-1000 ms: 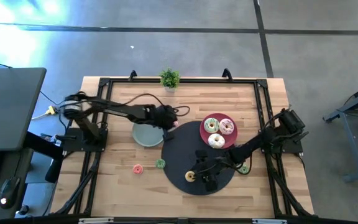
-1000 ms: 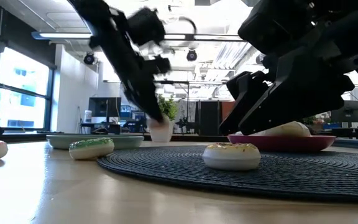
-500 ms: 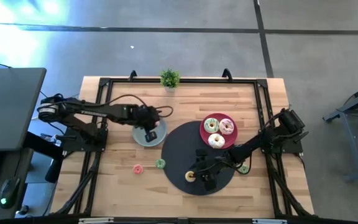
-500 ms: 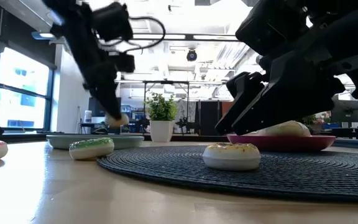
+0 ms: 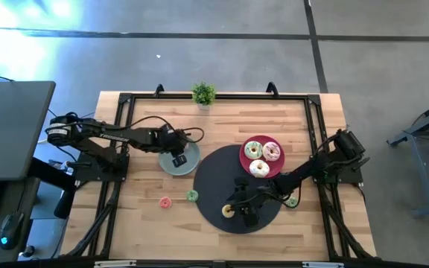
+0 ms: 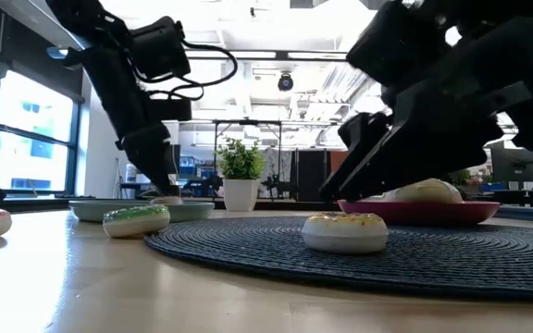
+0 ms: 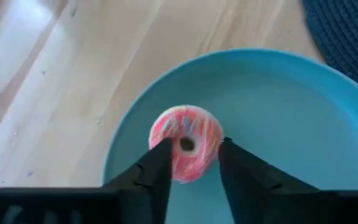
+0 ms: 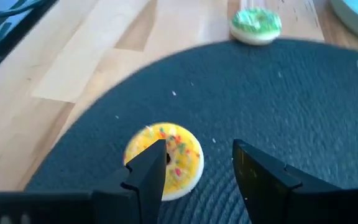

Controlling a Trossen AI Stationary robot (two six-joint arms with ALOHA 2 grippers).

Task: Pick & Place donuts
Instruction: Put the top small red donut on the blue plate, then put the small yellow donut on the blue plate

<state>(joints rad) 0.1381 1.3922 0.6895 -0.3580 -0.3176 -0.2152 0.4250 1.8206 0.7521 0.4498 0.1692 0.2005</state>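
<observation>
On the black mat [image 5: 222, 182] at the table's [image 5: 140, 223] near edge, the right pincer [image 8: 197, 165] hangs open just above a yellow donut [image 8: 165, 160], its fingers apart and holding nothing, one finger over the donut's edge. At 9 o'clock from the mat, a green donut [image 5: 191, 196] and a pink donut [image 5: 165, 202] lie on bare wood. At the mat's 2 o'clock, the red plate [image 5: 253, 141] carries three large donuts [image 5: 262, 158]. At its 10 o'clock, the left pincer [image 7: 191, 158] is opening to let go of a pink-and-white donut [image 7: 187, 149] on the grey-green plate [image 5: 191, 155]. A potted plant [image 5: 203, 94] stands at the far edge.
</observation>
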